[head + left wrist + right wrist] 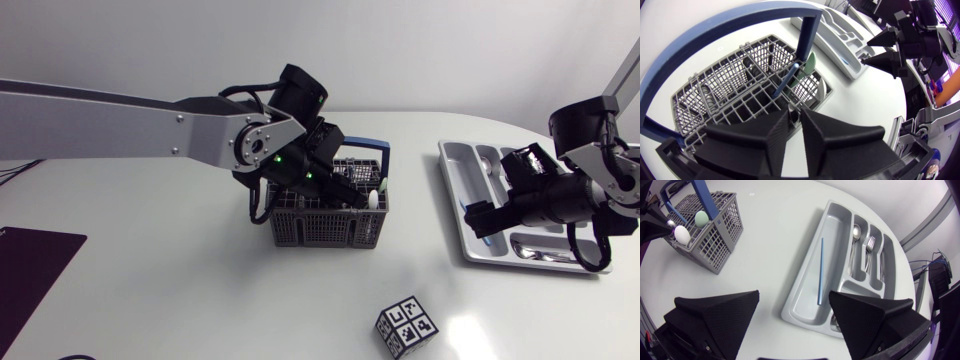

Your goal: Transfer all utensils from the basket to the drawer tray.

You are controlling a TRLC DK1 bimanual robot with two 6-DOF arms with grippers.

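The grey wire basket (pixel 322 226) with a blue handle (pixel 809 37) stands mid-table. A green spoon (pixel 809 65), a blue stick (pixel 788 80) and a white spoon (pixel 681 233) stand in its end cell. My left gripper (pixel 345 186) is down in the basket. Its fingers (pixel 782 132) are drawn close on a metal utensil tip (pixel 794 112). The grey drawer tray (pixel 458 205) lies to the right and holds a blue stick (pixel 819 270), a metal spoon (pixel 856 231) and a fork (pixel 870 242). My right gripper (pixel 795 294) hangs open above the tray's near end, holding nothing.
A black-and-white marker cube (pixel 407 327) sits near the front edge, right of the basket. A dark mat (pixel 30 270) lies at the front left. My right gripper (pixel 880 50) also shows beyond the basket, beside the tray (pixel 840 37).
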